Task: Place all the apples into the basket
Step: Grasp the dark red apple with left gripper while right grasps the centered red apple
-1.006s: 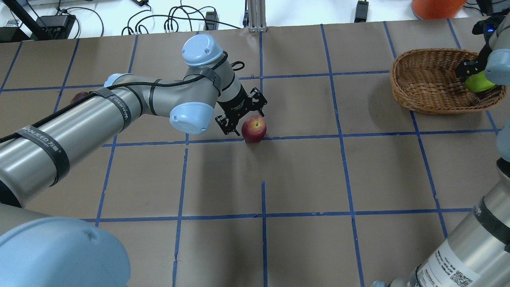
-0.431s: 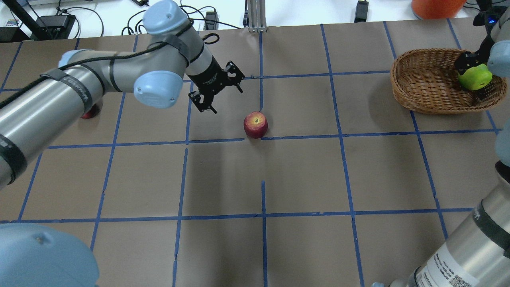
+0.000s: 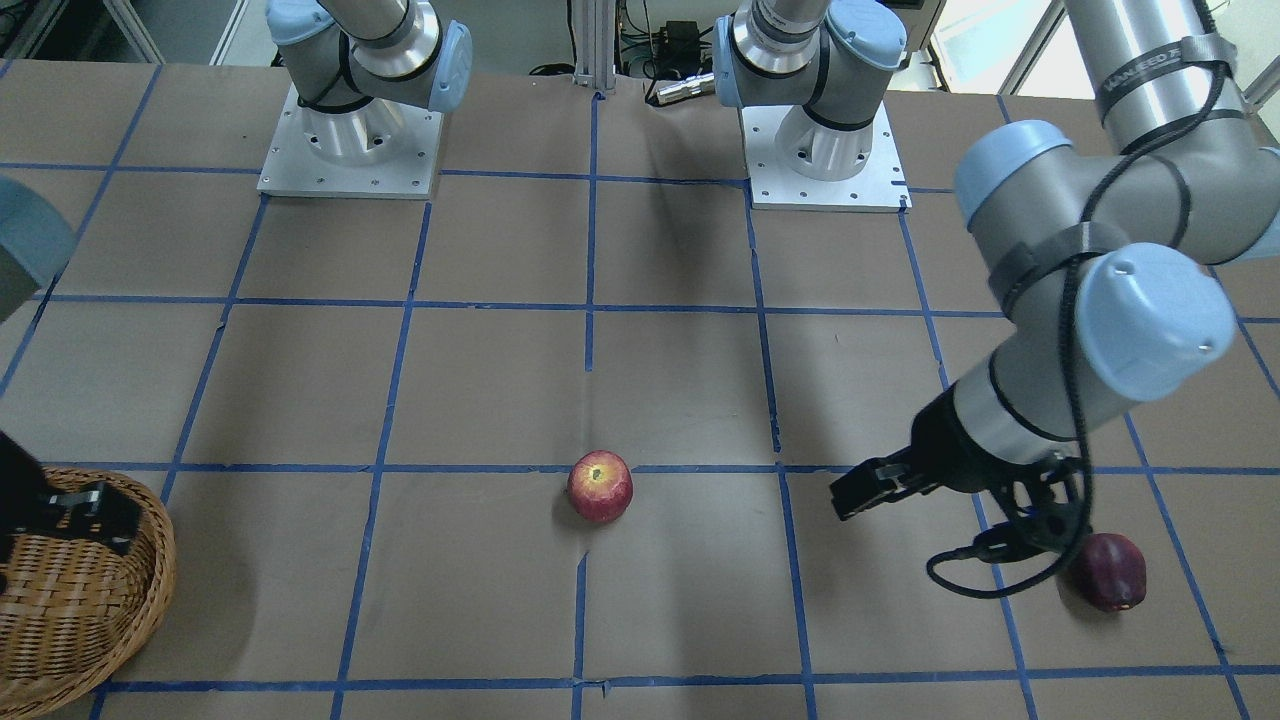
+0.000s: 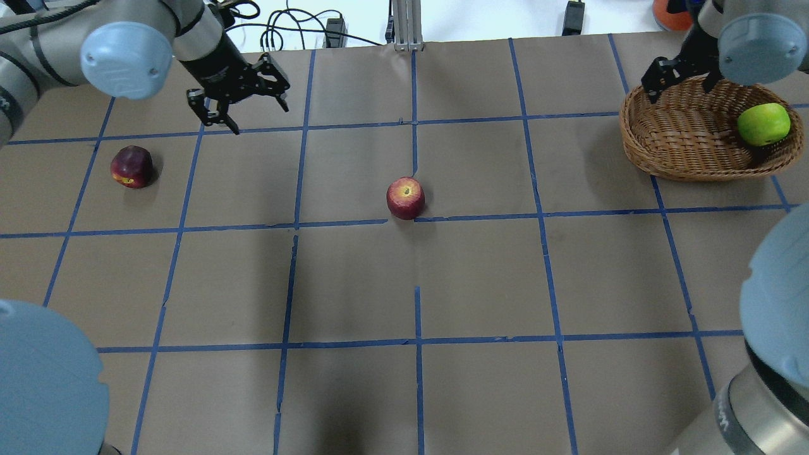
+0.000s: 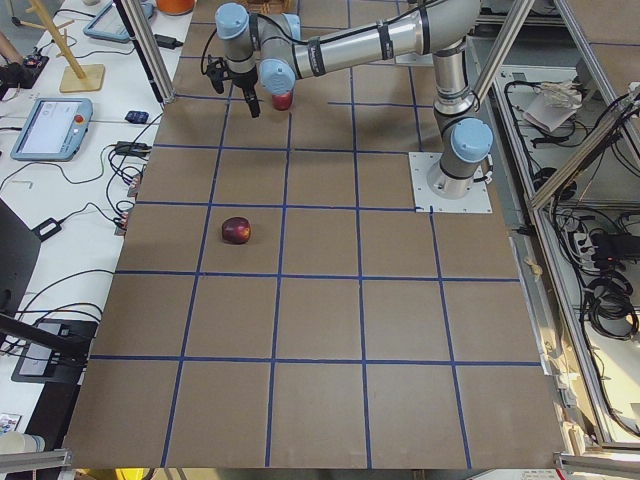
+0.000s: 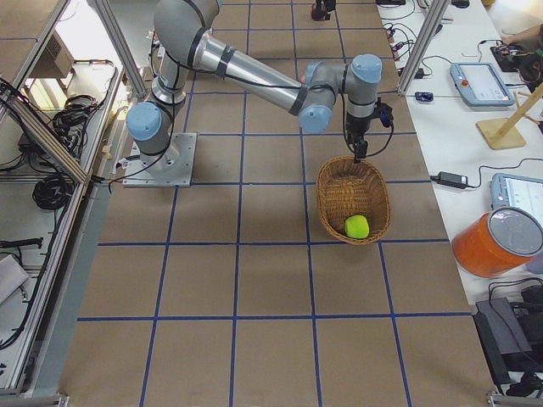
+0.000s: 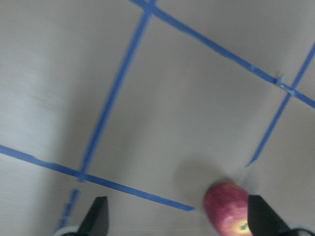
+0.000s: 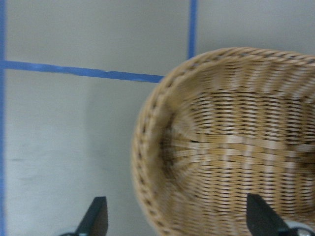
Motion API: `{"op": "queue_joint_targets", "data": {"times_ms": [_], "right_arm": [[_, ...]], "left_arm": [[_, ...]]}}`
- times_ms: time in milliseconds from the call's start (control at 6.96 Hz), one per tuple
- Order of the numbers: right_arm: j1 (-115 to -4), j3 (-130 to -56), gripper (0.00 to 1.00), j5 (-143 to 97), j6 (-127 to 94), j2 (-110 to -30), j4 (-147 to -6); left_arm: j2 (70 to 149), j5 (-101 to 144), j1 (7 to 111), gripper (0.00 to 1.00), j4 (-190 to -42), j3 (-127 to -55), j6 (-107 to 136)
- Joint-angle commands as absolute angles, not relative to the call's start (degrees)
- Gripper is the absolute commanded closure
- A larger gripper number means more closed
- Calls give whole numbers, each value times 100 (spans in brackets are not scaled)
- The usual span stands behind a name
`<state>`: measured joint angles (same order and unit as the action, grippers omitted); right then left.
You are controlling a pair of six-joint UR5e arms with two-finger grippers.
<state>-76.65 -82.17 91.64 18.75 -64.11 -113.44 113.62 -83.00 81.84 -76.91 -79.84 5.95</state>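
Green apple lies in the basket, far right. Red apple sits mid-table, maroon apple far left. I read the left gripper spread wide, empty, above the table beyond the maroon apple. Right gripper likewise spread, empty, over the basket's far rim.

The right tool released the green apple into the basket; the left tool swung off the red apple.
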Motion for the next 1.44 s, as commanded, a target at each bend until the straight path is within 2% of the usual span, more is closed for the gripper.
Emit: {"op": "queue_joint_targets", "data": {"times_ms": [0,431,862,1293], "right_arm": [[-8704,-8331,0,8255,533,-6486,-10863],[-9929,-8350,0,7675,-1671,-6320,-10933],[-10615,-8341,0,7646,-2800,-5698,-11746],[-10696,-8350,0,7655,-2830,-5388,-11795]], "left_arm": [[11670,-8710,7238,0,-7063,-7918,-1767],[12258,-8736,6235,0,-6244,-8173,-4001],[12778,-8745,6100,0,-5792,-8156,-4113],[13008,-8701,6117,0,-5704,-8104,-4025]]}}
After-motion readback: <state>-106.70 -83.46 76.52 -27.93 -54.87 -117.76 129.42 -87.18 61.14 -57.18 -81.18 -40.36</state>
